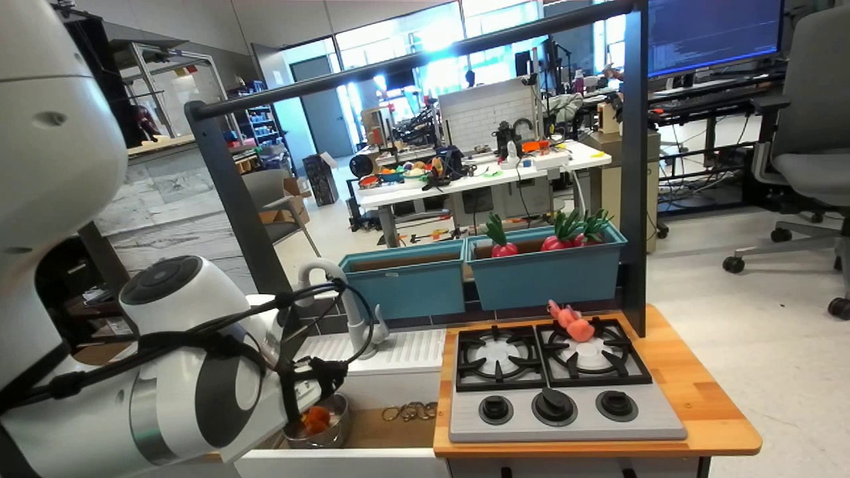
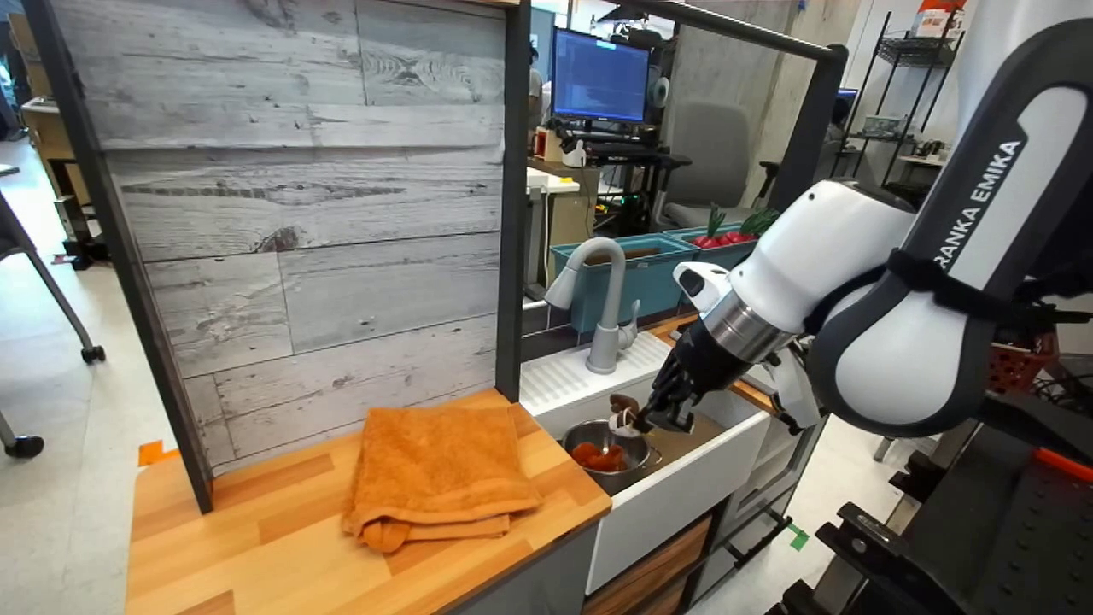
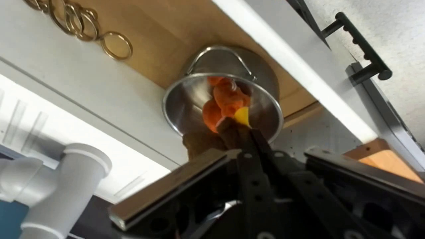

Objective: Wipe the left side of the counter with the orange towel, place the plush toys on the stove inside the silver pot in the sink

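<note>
Brown-and-white plush toy (image 2: 622,420) is pinched in black gripper (image 3: 251,133) above round silver pot (image 3: 225,63) | orange plush (image 3: 227,98) lies inside pot | pink plush (image 1: 580,328) lies on gray stove (image 1: 522,408), far right

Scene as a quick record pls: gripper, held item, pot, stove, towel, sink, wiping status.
gripper: closed on a toy
held: brown-and-white plush toy, over the silver pot; rim contact unclear
pot location: in the sink
pot contents: orange plush, count unclear
stove: pink plush toy lying toward the back
orange towel: folded, on the wooden counter
also in sink: metal rings
wiping: can't tell whether done
</note>
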Robot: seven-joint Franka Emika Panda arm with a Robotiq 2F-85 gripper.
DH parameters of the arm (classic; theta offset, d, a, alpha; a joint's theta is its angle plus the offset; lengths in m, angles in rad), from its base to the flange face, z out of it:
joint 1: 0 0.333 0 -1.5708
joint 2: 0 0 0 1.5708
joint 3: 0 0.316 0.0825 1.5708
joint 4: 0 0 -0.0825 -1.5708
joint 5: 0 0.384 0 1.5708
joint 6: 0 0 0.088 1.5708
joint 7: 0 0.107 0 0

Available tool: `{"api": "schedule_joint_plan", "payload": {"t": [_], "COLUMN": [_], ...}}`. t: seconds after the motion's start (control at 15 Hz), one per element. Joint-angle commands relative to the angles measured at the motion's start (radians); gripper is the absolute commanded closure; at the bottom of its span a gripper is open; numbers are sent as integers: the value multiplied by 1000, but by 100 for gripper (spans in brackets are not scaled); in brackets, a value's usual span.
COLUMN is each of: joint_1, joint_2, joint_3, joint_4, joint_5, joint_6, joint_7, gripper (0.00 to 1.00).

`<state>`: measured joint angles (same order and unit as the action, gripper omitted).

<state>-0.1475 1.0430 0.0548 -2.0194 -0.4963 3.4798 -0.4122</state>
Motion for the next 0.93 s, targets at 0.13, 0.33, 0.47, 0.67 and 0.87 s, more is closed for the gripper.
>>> {"api": "schedule_joint_plan", "payload": {"t": [0.13,0.33,0.47,0.67,0.87], "joint_1": [125,122,128,127,127], "joint_2": [42,28,35,39,39], "joint_3": [-65,-60,-67,-70,-70], "joint_4": [119,105,115,118,118], "joint_5": [90,83,84,84,84], "joint_6": [-19,-34,-34,-34,-34], "joint_7": [36,36,38,38,38], "gripper": [99,89,74,72,47]}}
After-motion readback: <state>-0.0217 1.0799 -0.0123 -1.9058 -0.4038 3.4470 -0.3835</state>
